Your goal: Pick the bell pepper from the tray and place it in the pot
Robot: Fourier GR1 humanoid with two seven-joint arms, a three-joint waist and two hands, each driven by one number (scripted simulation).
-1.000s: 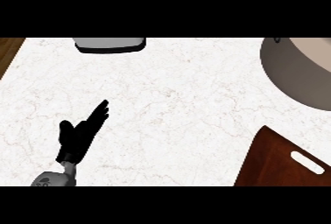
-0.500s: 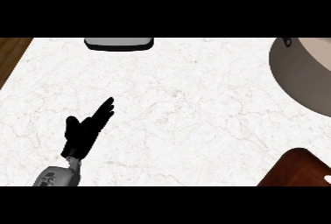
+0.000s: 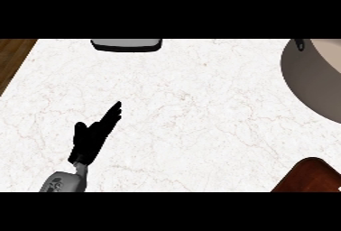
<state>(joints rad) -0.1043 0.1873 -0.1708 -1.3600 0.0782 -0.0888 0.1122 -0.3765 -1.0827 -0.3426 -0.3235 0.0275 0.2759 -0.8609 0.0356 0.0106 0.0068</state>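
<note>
My left hand (image 3: 93, 137) rests open on the white counter at the lower left, fingers straight and pointing up and to the right, holding nothing. The grey pot (image 3: 318, 79) fills the right edge, cut off by the frame, with a dark handle at its top rim. Only a brown corner of the tray (image 3: 310, 178) shows at the lower right. No bell pepper is in view. My right hand does not show.
A dark grey rectangular object (image 3: 126, 44) lies at the counter's far edge, upper left of centre. Brown wooden floor (image 3: 12, 56) shows past the counter's left edge.
The view has shifted: pot and tray have slid right, with less of the tray showing. The left hand sits a little higher and further right in the picture, still open.
</note>
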